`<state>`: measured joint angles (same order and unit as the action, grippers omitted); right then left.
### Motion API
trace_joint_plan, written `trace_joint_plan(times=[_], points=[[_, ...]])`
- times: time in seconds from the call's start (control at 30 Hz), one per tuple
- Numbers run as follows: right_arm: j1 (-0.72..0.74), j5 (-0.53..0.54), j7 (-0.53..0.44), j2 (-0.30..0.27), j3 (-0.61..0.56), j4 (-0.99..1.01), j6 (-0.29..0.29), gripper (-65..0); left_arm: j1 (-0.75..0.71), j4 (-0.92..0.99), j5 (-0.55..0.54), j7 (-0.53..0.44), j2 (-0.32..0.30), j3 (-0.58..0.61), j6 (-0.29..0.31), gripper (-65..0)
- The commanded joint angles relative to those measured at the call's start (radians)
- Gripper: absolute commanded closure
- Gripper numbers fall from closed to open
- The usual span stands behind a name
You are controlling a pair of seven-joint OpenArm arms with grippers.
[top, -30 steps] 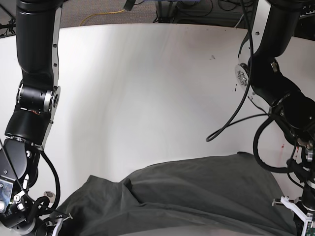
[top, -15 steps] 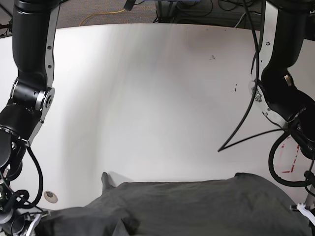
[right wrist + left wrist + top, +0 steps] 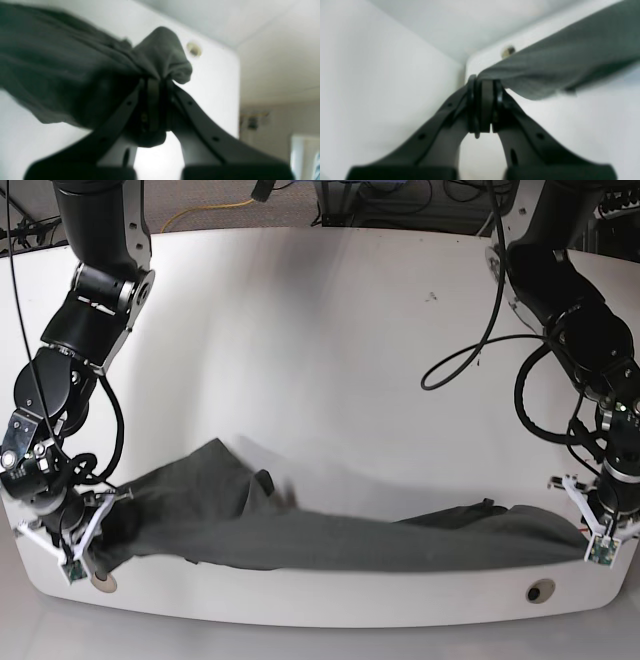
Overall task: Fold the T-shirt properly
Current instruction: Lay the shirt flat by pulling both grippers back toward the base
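Right hand [image 3: 88, 542], near the bench's [image 3: 300, 330] front left corner: clamped on a bunched end of the T-shirt [image 3: 300, 530]; wrist view confirms cloth pinched between the pads. T-shirt stretched in a long band along the front edge, sagging mid-span, crumpled toward its left end. Left hand [image 3: 588, 535], near the front right corner: closed on the other end. Bench bare behind the shirt to the far edge. No readable label or writing.
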<state>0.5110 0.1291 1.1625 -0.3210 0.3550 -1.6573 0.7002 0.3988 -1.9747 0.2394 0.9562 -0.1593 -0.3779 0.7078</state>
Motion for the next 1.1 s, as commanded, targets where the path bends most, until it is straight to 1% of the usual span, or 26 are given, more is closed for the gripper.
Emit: trace_joint_plan(times=[0.0,0.07,0.13,0.27,0.33,0.4,0.6,0.83,0.97,1.07], points=[[-0.033,-0.001,-0.016,0.001,0.026,-0.054,-0.002,0.0,-0.034,-0.025,-0.004,-0.015,-0.010,-0.026,-0.010,0.0],[-0.096,-0.001,-0.016,0.020,0.046,-0.074,-0.002,0.0,-0.088,-0.025,-0.004,-0.015,-0.009,-0.063,-0.010,0.0],[-0.151,-0.001,-0.016,0.035,0.065,-0.091,-0.002,0.0,-0.137,-0.024,-0.019,-0.016,0.010,-0.088,-0.010,0.0],[-0.279,-0.001,-0.016,0.050,0.111,-0.133,-0.002,0.0,-0.269,-0.024,-0.054,-0.016,0.016,-0.163,-0.010,0.0],[-0.321,-0.001,-0.016,0.073,0.128,-0.139,-0.002,0.0,-0.309,-0.022,-0.056,-0.016,0.016,-0.194,-0.010,0.0],[-0.363,-0.001,-0.016,0.099,0.169,-0.143,-0.002,0.0,-0.355,-0.018,-0.056,-0.016,0.017,-0.215,-0.010,0.0],[-0.457,-0.001,-0.016,0.162,0.287,-0.145,-0.002,0.0,-0.524,-0.018,-0.056,-0.016,0.017,-0.223,-0.010,0.0],[-0.526,-0.001,-0.014,0.240,0.405,-0.145,-0.002,0.0,-0.679,-0.008,-0.050,-0.016,0.016,-0.232,-0.010,0.0],[-0.562,0.001,-0.014,0.263,0.447,-0.145,-0.002,0.0,-0.728,0.024,-0.051,-0.018,0.016,-0.275,-0.010,0.0],[-0.588,0.001,-0.014,0.274,0.454,-0.145,-0.002,0.0,-0.740,0.061,-0.053,-0.018,0.016,-0.312,-0.010,0.0]])
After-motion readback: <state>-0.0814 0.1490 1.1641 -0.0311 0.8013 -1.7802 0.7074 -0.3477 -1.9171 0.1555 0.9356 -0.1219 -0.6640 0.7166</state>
